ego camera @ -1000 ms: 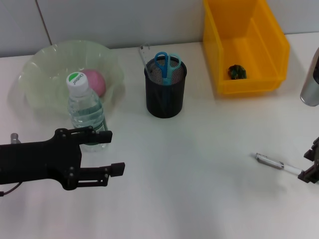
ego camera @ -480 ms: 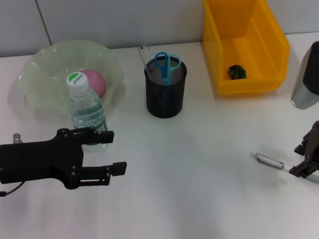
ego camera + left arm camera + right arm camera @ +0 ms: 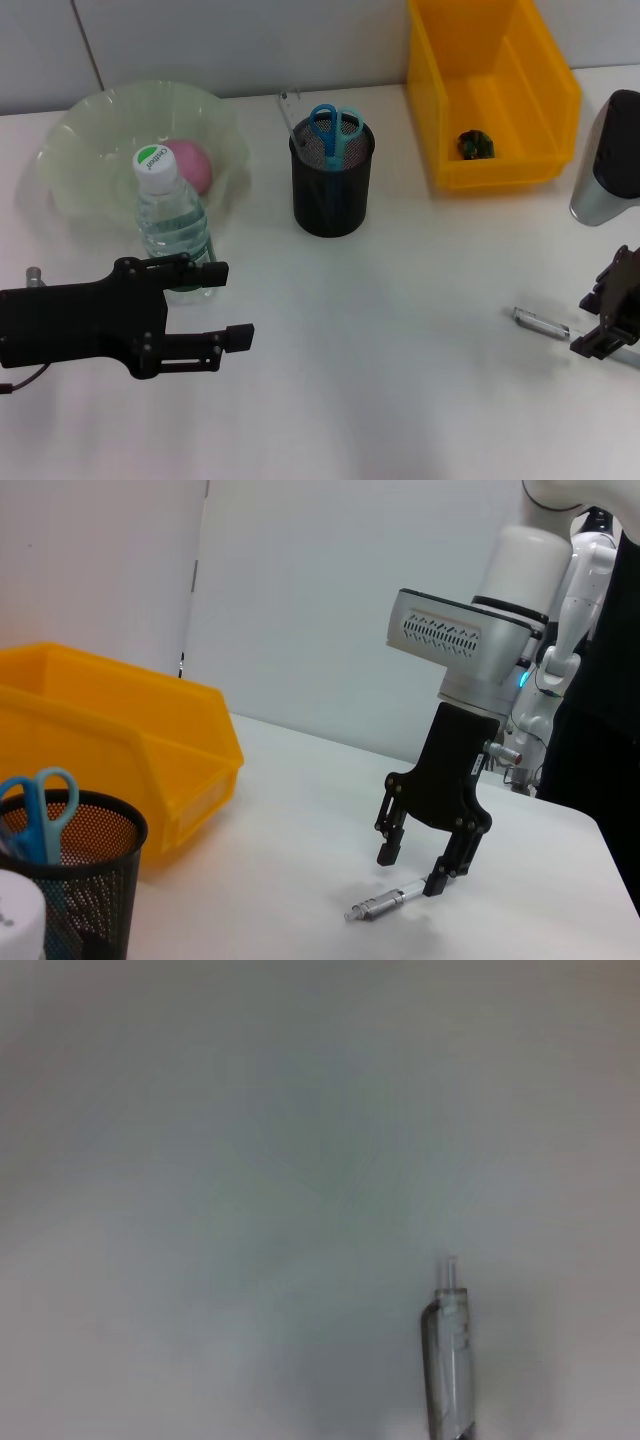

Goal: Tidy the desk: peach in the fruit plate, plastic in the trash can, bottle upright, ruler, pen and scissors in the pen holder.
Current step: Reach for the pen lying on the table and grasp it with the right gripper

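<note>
Right pincer [image 3: 610, 322] advanced over pen [image 3: 540, 323].

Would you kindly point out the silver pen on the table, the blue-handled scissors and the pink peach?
silver pen [image 3: 540, 323], head view, on its barrel left of the right gripper.
blue-handled scissors [image 3: 335, 126], head view, on the handle loops above the black mesh holder.
pink peach [image 3: 192, 164], head view, on its visible right half on the plate.

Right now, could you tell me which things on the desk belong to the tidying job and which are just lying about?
Job:
- pen, under the open right end effector
- holder with scissors
- bottle
- peach in plate
- bin
- left end effector, idle

Lying about:
- nothing visible
</note>
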Tool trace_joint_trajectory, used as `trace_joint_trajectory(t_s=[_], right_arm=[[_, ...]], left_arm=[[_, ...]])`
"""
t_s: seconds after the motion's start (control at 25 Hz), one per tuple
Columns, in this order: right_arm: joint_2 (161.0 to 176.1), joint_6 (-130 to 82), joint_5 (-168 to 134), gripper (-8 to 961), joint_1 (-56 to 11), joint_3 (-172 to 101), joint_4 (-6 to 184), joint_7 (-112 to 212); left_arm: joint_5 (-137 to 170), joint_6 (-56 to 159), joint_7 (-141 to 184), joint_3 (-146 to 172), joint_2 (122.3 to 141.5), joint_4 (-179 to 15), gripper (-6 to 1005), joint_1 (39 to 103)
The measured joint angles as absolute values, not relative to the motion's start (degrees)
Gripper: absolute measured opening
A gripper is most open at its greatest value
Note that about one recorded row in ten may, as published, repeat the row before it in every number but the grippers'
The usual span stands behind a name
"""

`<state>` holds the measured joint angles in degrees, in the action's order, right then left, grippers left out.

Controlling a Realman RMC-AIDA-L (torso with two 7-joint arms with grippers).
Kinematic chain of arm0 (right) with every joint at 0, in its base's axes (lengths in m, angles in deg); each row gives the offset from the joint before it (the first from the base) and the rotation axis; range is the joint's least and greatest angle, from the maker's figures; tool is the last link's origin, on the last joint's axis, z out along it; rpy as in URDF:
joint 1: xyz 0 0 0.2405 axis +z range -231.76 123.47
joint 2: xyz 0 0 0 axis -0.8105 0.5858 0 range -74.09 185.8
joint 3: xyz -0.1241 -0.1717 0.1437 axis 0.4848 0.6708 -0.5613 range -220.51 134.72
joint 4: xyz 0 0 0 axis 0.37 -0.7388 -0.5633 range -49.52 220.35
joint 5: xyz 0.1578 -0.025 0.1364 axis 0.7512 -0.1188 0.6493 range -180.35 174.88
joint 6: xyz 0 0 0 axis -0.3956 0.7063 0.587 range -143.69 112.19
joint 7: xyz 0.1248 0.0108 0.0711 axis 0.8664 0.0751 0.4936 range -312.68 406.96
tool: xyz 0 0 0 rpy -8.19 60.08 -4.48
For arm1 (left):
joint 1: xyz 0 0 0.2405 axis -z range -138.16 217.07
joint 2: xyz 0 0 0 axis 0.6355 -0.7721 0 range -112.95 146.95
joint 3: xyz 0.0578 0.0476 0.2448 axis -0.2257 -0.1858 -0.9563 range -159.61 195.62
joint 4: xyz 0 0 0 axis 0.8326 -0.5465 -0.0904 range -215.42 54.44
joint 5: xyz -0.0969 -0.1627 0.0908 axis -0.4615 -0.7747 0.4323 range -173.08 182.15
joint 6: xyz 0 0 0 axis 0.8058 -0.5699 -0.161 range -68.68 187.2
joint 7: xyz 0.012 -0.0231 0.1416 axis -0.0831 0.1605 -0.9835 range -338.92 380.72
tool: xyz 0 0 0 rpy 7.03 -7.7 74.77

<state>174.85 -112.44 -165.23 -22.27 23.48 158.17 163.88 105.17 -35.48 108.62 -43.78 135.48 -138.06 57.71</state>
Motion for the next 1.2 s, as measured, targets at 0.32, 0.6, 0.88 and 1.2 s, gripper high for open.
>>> trace_joint_trajectory(t_s=[0.32,0.6,0.88,1.2], right_arm=[[174.95,-111.7,-165.2,579,-22.0,23.5,156.6,164.1],[174.94,-110.7,-165.2,578,-21.8,23.5,155.6,164.1],[174.94,-110.0,-165.2,577,-21.7,23.9,155.1,164.2],[174.95,-109.7,-165.4,576,-21.5,24.2,154.7,164.2]], left_arm=[[105.2,-35.5,108.4,-43.8,135.48,-138.0,806,57.7],[105.2,-35.5,108.4,-43.8,135.47,-138.0,806,57.8],[105.2,-35.5,108.4,-43.9,135.47,-137.9,807,58.0],[105.2,-35.4,108.3,-43.8,135.30,-137.0,806,58.4]])
